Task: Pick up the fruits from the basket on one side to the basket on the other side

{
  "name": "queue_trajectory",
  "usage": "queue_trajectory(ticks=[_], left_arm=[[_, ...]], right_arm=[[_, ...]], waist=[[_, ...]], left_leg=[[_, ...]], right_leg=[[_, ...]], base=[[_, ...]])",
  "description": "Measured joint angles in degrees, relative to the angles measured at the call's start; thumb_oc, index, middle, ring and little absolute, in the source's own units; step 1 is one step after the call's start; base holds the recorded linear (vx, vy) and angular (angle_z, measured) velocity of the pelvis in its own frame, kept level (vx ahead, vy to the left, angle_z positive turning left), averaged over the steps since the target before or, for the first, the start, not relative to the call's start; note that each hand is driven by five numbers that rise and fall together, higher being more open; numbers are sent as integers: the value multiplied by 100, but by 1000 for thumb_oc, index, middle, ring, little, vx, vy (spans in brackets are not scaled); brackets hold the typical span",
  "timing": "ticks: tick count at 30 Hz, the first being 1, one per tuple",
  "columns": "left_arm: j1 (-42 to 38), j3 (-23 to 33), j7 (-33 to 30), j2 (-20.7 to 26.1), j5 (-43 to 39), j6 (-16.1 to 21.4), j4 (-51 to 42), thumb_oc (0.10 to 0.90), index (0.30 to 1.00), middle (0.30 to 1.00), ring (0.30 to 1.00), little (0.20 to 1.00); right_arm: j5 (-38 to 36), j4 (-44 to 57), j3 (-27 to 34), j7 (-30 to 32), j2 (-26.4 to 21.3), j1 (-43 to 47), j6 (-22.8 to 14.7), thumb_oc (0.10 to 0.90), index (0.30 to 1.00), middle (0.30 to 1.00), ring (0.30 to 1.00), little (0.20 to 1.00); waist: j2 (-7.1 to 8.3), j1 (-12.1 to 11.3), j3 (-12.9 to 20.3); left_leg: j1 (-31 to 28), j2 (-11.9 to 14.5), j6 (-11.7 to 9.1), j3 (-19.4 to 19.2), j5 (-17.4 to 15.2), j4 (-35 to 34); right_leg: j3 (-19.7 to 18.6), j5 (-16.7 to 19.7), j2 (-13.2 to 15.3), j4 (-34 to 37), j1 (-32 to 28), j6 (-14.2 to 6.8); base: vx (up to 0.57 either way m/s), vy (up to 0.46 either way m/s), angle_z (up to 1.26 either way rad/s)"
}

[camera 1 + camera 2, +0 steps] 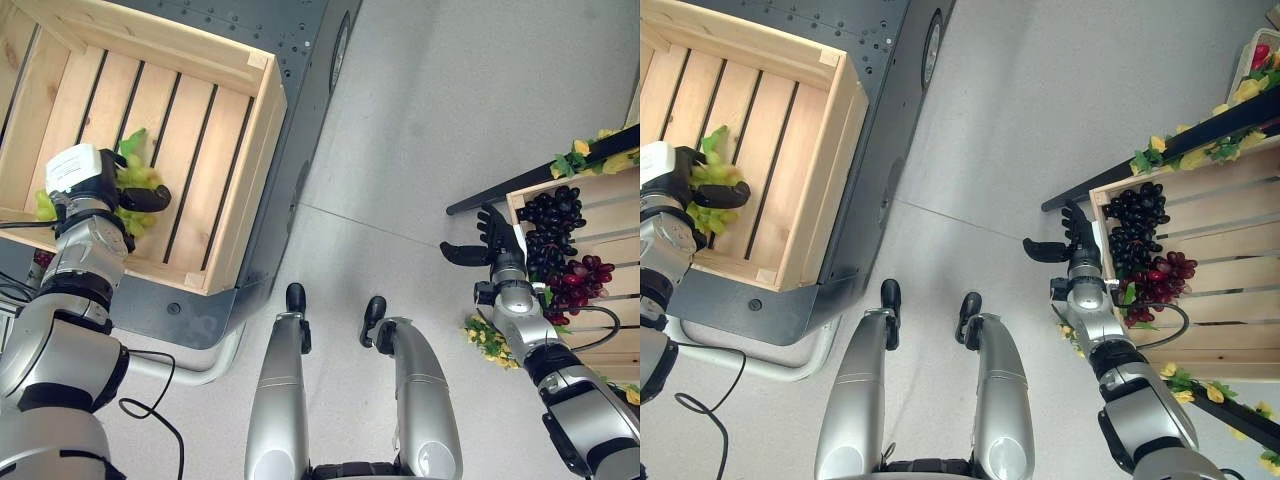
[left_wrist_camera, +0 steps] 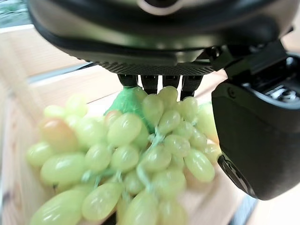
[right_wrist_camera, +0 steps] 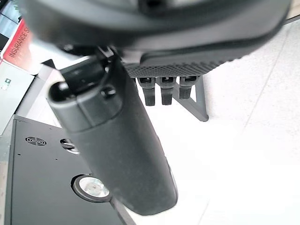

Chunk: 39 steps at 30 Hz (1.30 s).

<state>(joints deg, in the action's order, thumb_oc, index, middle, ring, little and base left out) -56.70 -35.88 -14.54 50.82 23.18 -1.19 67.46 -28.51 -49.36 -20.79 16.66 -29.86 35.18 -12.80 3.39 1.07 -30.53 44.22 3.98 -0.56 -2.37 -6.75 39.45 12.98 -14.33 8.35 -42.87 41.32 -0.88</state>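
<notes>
The right hand (image 3: 140, 51) hangs above pale floor (image 3: 248, 154), its fingers (image 3: 161, 91) straight and holding nothing, thumb (image 3: 117, 150) stretched out. Past the fingers stands a dark metal leg (image 3: 199, 101); a dark perforated panel (image 3: 42, 183) lies below.

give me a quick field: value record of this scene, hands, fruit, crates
left hand: open at the green grapes, over the left crate
right hand: open, holding nothing, beside the right crate
left crate: wooden slats, on a dark platform
right crate: holds dark grapes and red grapes
other: yellow flowers with leaves along the right crate's frame
task state: green grapes not held
</notes>
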Motion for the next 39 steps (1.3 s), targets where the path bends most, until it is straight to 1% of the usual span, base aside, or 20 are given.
queue_trajectory(ticks=[2, 5, 6, 8, 13, 17, 18, 19, 22, 24, 26, 27, 28, 29, 31, 32, 33, 34, 35, 39], left_arm=[[-81, -560, 1, 32, 776, 63, -19, 400, 300, 300, 300, 300], [-116, -870, -90, 43, 1686, 69, -23, 400, 300, 300, 300, 300], [-128, -996, -90, 45, 2067, 70, -56, 400, 300, 300, 300, 300], [-129, -1085, -83, 45, 2503, 23, -105, 400, 300, 300, 300, 300], [-34, -1103, 3, 43, 3022, -59, -199, 400, 300, 300, 300, 300], [0, -1100, 9, 42, 2966, -59, -209, 400, 300, 300, 300, 300], [8, -1099, -4, 42, 2788, -60, -210, 400, 300, 300, 300, 300], [26, -1096, -67, 42, 2173, -78, -212, 400, 300, 300, 300, 300], [92, -966, -199, 34, 908, -63, -239, 400, 300, 300, 300, 300], [249, -515, -352, 23, -214, -41, -260, 400, 300, 300, 300, 300], [578, 313, -405, -12, -1137, 46, -452, 400, 300, 300, 300, 300], [642, 461, -411, -19, -1378, 84, -465, 400, 300, 300, 300, 300], [820, 949, -407, -48, -1869, 171, -580, 400, 300, 300, 300, 300], [887, 1083, -407, -50, -2066, 175, -617, 400, 300, 300, 300, 300], [1100, 1614, -393, -72, -2857, 225, -781, 400, 300, 300, 300, 300], [1144, 1828, -358, -77, -3429, 231, -861, 400, 300, 300, 300, 300], [1173, 1965, -332, -95, -3652, 234, -908, 400, 300, 300, 300, 300], [1220, 2166, -284, -134, -4170, 292, -967, 400, 300, 300, 300, 300], [1257, 2265, -255, -161, -4428, 306, -1026, 400, 300, 300, 300, 300], [1373, 2496, -64, -383, -5279, 453, -1273, 400, 300, 300, 300, 300]], right_arm=[[-169, -54, -1, -2, 0, 71, -20, 800, 900, 900, 900, 900], [-201, -225, -1, -16, 0, 128, -63, 800, 900, 900, 900, 900], [-325, -286, -2, -44, 0, 132, -77, 800, 900, 900, 900, 900], [-356, -384, -1, -59, 0, 141, -99, 800, 900, 900, 900, 900], [-398, -450, -2, -81, 0, 140, -123, 800, 900, 900, 900, 900], [-399, -449, -1, -99, 1, 139, -129, 800, 900, 900, 900, 900], [-400, -449, 0, -100, 0, 140, -129, 800, 900, 900, 900, 900], [-400, -449, 0, -100, 1, 139, -129, 800, 900, 900, 900, 900], [-400, -430, 7, -100, 4, 101, -131, 800, 900, 900, 900, 900], [-400, -425, 6, -100, 7, 35, -132, 800, 900, 900, 900, 900], [-395, -313, 11, -99, 25, -122, -132, 800, 900, 900, 900, 900], [-390, -252, 12, -98, 27, -201, -131, 800, 900, 900, 900, 900], [-387, -107, 26, -95, 49, -324, -131, 800, 900, 900, 900, 900], [-386, -45, 27, -93, 58, -384, -131, 800, 900, 900, 900, 900], [-341, 192, 48, -31, 80, -568, -125, 800, 900, 900, 900, 900], [-337, 262, 55, -3, 105, -619, -125, 800, 900, 900, 900, 900], [-334, 273, 70, 10, 129, -633, -123, 800, 900, 900, 900, 900], [-331, 304, 81, 30, 164, -668, -119, 800, 900, 900, 900, 900], [-315, 310, 82, 30, 177, -688, -117, 800, 900, 900, 900, 900], [-206, 370, 248, 64, 250, -807, -72, 800, 900, 900, 900, 900]], waist=[[0, 35, 0], [5, 55, 3], [5, 60, 3], [5, 78, 3], [4, 103, 3], [1, 106, 4], [0, 105, 4], [-1, 101, 3], [-3, 81, 2], [-5, 55, 1], [-6, 35, 0], [-6, 21, 0], [-6, 9, 0], [-6, 6, 0], [-7, -31, 1], [-7, -42, 1], [-7, -49, 1], [-7, -61, 1], [-8, -67, 0], [-10, -104, -1]], left_leg=[[-5, -1, 22, -33, -13, 11], [-54, 0, 43, -109, -25, 9], [-85, -1, 52, -144, -31, 2], [-101, -2, 56, -163, -32, -7], [-162, 1, 52, -166, -31, -25], [-177, 1, 50, -171, -29, -34], [-181, 0, 50, -174, -29, -37], [-186, -2, 50, -179, -29, -42], [-198, -8, 47, -182, -27, -50], [-236, -21, 31, -178, -12, -94], [-342, -32, 11, -168, 0, -160], [-386, -37, 3, -159, 5, -186], [-464, -35, -16, -144, 20, -244], [-502, -34, -23, -135, 24, -268], [-591, -32, -39, -120, 34, -322], [-595, -32, -55, -103, 47, -341], [-595, -29, -62, -96, 55, -347], [-597, -25, -83, -87, 72, -362], [-602, -24, -87, -85, 76, -369], [-606, -21, -106, -73, 91, -383]], right_leg=[[-33, 17, 6, 1, 0, -26], [-117, 34, 5, 3, -5, -52], [-148, 39, 10, 4, -14, -58], [-150, 47, 21, 3, -19, -53], [-149, 45, 23, 1, -63, -45], [-149, 44, 24, 2, -71, -43], [-151, 43, 27, 1, -71, -42], [-150, 42, 32, -3, -71, -41], [-148, 37, 40, -22, -76, -32], [-148, 34, 45, -30, -96, -28], [-145, 25, 47, -13, -182, -15], [-140, 21, 47, 6, -222, -8], [-123, 15, 39, 59, -308, -1], [-119, 12, 36, 73, -343, 4], [-111, -26, 39, 80, -411, 60], [-107, -31, 30, 72, -410, 67], [-103, -31, 22, 72, -410, 66], [-98, -28, 16, 66, -409, 63], [-93, -29, 14, 61, -410, 64], [-81, -31, 4, 59, -412, 68]], base=[[3, 8, -5], [4, 3, -11], [-1, -3, -10], [-8, -12, -6], [0, 0, 0], [0, 0, 0], [0, 0, 0], [0, 0, 0], [2, -39, 1], [2, -46, 1], [16, -43, 3], [23, -40, 5], [18, -26, 4], [21, -23, 4], [20, -14, 5], [20, -10, 4], [21, -11, 5], [0, 0, 0], [0, 0, 0], [0, 0, 0]])
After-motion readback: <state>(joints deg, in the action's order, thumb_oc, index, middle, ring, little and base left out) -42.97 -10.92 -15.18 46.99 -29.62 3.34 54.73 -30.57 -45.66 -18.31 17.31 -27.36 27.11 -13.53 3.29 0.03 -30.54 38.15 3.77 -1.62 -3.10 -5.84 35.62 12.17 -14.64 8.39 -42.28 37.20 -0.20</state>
